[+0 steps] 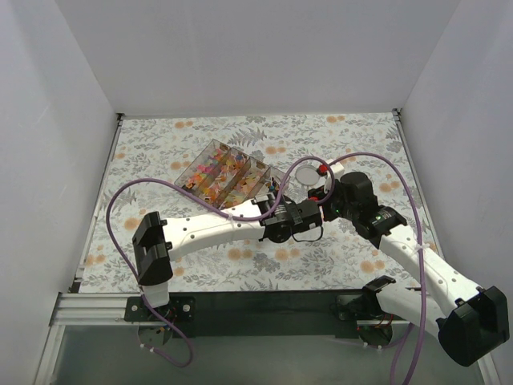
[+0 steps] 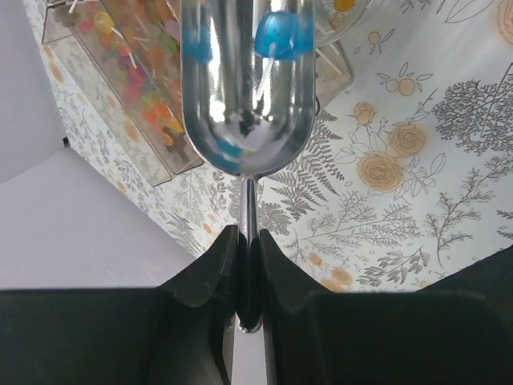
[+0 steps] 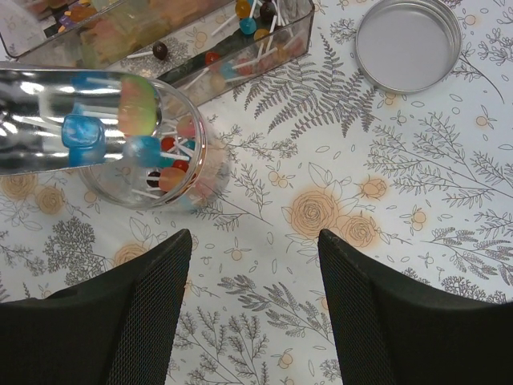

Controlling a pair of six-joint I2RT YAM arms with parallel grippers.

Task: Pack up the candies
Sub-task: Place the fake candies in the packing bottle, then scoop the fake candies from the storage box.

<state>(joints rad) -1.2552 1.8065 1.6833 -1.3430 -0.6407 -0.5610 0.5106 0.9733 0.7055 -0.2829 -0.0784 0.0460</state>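
At the left of the right-wrist view, a handful of candies (image 3: 164,160) lie inside a clear jar (image 3: 120,188) that stands on the floral-clothed bench (image 3: 417,192). A blue candy (image 2: 280,36) sits in the metal scoop (image 2: 244,96), whose open end reaches over the jar's mouth. Many more candies fill the compartments of a clear tray (image 3: 272,52), just beyond the jar at the upper edge of that view. The left tool (image 2: 248,249) is narrow, clamped on the scoop's thin handle. The right tool (image 3: 255,241) stands wide and holds nothing, with the jar ahead of its left finger. A round metal lid (image 3: 409,44) lies flat at the upper right, apart from the jar.
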